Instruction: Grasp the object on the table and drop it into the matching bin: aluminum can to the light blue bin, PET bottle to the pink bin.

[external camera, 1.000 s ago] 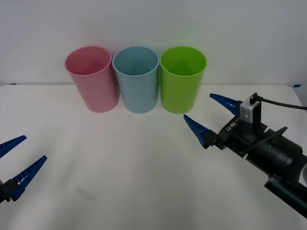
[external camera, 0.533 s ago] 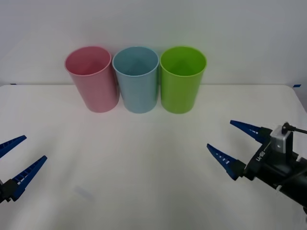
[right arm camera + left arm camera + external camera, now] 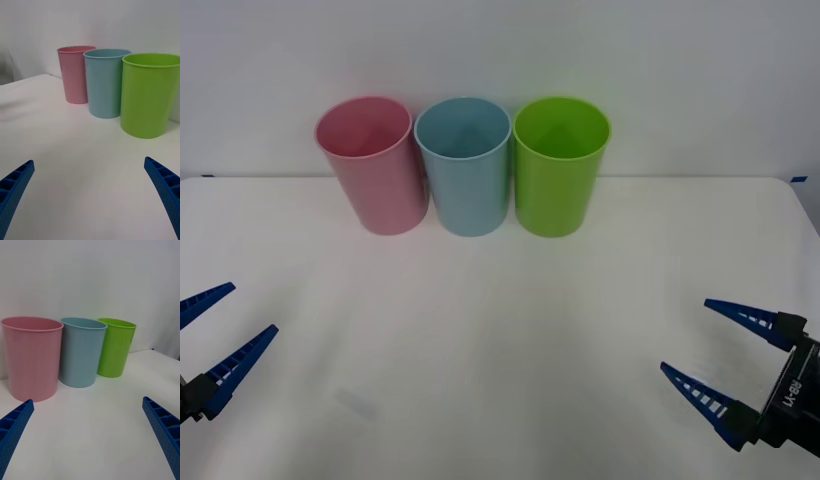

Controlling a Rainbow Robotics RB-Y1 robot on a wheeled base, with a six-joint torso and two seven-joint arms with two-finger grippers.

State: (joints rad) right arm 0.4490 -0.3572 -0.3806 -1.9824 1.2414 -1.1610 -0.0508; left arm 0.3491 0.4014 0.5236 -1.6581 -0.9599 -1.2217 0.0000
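On the white table (image 3: 480, 330) a pink bin (image 3: 375, 170), a light blue bin (image 3: 467, 170) and a lime green bin (image 3: 558, 170) stand upright in a row at the back. The object, an aluminum can, is out of view, as is any PET bottle. My right gripper (image 3: 685, 334) hovers open and holding nothing low at the front right, well short of the green bin. At the front left edge my left gripper (image 3: 253, 307) is open too, with nothing in it. Both wrist views look over bare table toward the bins: pink bin (image 3: 75, 75), light blue bin (image 3: 105, 84), lime green bin.
A plain white wall rises behind the bins. The lime green bin (image 3: 150, 95) stands nearest my right gripper (image 3: 88, 160). Bare white table lies between my left gripper (image 3: 87, 399) and the bins.
My right gripper has drawn back from beside the green bin toward the front right corner of the table, staying open. The left gripper and the bins have not moved.
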